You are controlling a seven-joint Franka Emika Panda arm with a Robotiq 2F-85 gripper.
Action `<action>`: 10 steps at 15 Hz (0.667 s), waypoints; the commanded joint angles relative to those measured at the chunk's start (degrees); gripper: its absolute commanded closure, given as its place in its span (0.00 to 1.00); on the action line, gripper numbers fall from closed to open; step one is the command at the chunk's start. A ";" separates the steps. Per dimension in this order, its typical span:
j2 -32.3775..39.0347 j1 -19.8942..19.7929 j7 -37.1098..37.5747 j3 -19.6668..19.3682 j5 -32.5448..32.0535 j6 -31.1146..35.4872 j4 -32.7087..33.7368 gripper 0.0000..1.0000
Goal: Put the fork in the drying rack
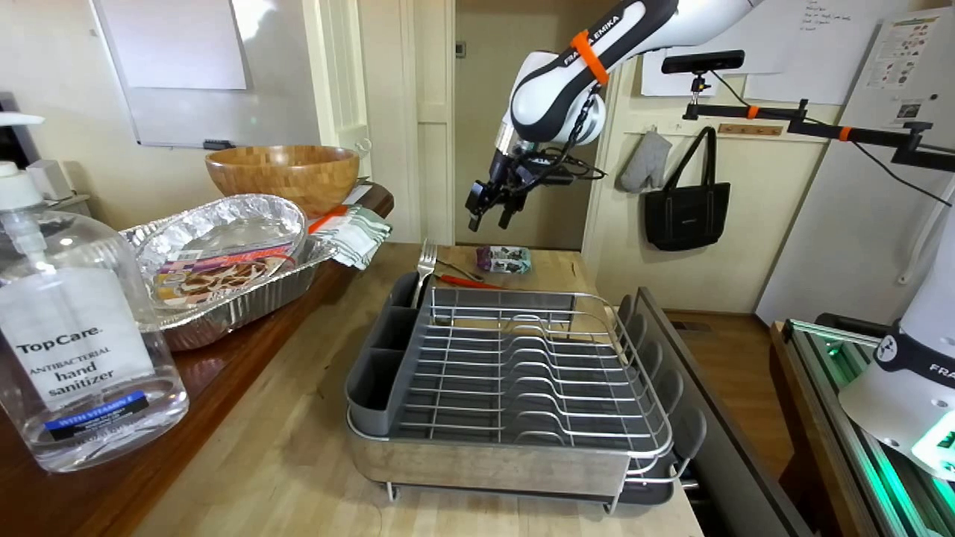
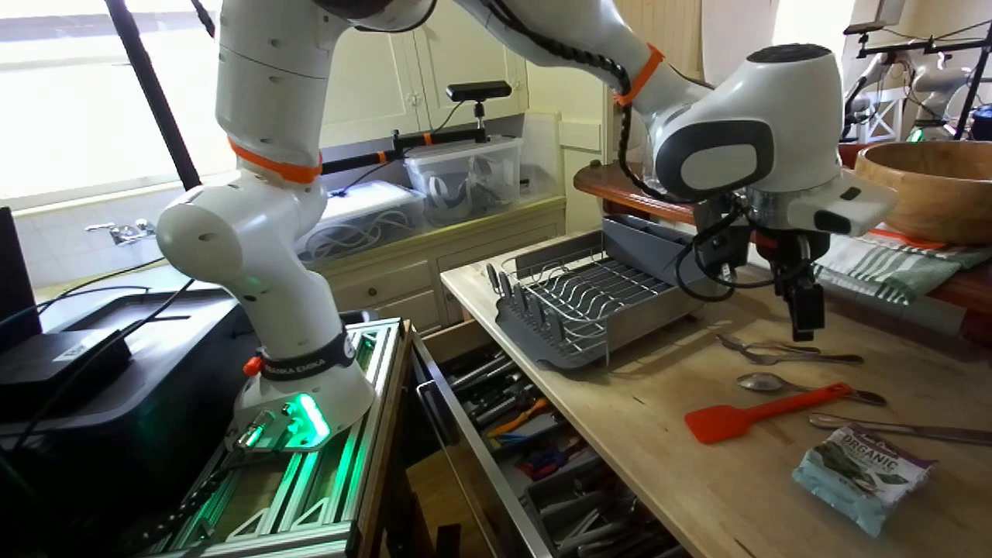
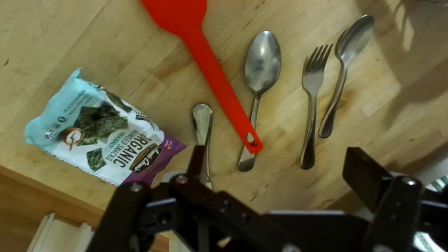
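While my gripper (image 3: pixel 275 153) hangs spread and empty, I judge the fork (image 3: pixel 312 106) light, stiff, slick; best pinched mid-handle, minding the spoon (image 3: pixel 342 74) alongside.

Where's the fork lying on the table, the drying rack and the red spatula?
Fork (image 3: pixel 312 105): in the wrist view, handle near the neck.
Drying rack (image 1: pixel 492 464): in an exterior view, metal side wall.
Red spatula (image 3: pixel 213 71): in the wrist view, handle.
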 commanded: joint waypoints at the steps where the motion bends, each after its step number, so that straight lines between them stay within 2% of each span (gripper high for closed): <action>1: 4.70 -1.82 -0.01 1.97 2.89 -3.75 5.93 0.00; 10: 11.58 -2.73 -2.42 5.25 3.90 -4.09 10.69 0.00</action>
